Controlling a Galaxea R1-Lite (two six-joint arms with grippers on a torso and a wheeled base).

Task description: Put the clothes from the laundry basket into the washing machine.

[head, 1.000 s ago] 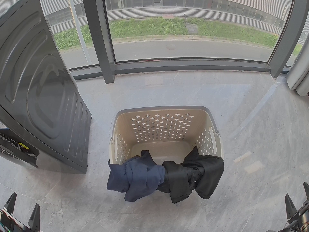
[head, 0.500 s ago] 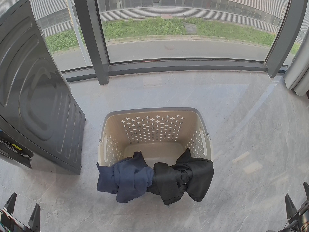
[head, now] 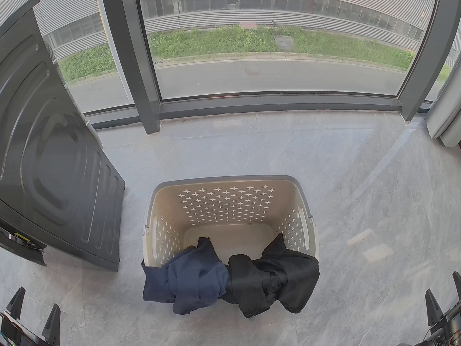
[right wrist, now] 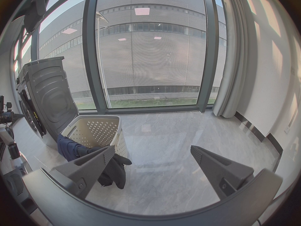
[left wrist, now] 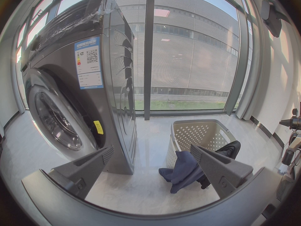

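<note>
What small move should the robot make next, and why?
Probably bring the left gripper forward and down to the blue garment. That gripper is open and empty, and the blue garment hangs over the near rim of the basket on the left side, closer to the washing machine than the black garment.

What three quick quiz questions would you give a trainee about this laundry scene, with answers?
1. True or false: the navy garment and the black garment hang over the laundry basket rim nearest the robot.
2. The washing machine stands on which side of the basket? A) the robot's left B) the robot's right C) behind it, against the window
3. Fill in: the left gripper and the right gripper are both ____ and hold nothing.

Key: 1 true; 2 A; 3 open.
</note>
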